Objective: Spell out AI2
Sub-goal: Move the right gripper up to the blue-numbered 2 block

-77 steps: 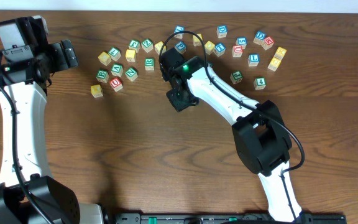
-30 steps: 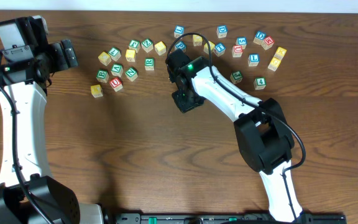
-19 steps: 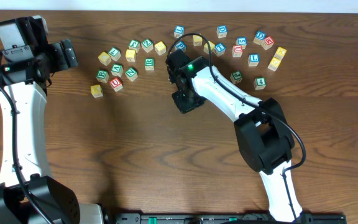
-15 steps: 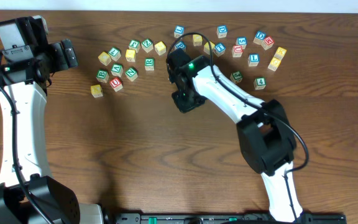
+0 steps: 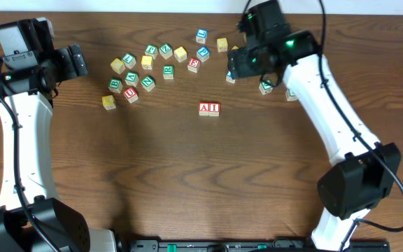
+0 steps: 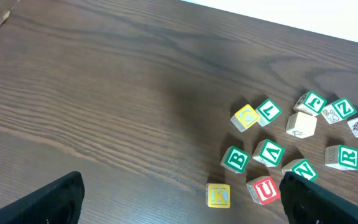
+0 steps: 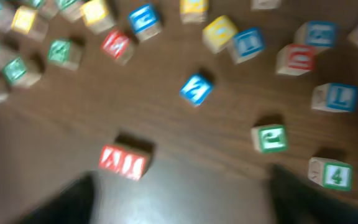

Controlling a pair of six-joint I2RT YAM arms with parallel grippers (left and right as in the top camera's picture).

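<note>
Left gripper: fingers wide apart, holding nothing, over bare wood at the table's far-left side. Just to its right is the left cluster of green, yellow and red cubes. The red U cube and a yellow cube sit nearest the pincer, loosely spaced with gaps between them. Centre: A cube and I cube stand side by side, touching, upright, alone on open wood. There is plenty of free room below them and to both sides. Right gripper: fingers spread wide, empty, hanging over the right cluster near the far edge. A tilted blue cube lies apart from its neighbours, sign too blurred to read, so I cannot tell which one is the 2. A green 4 cube is at the right.
</note>
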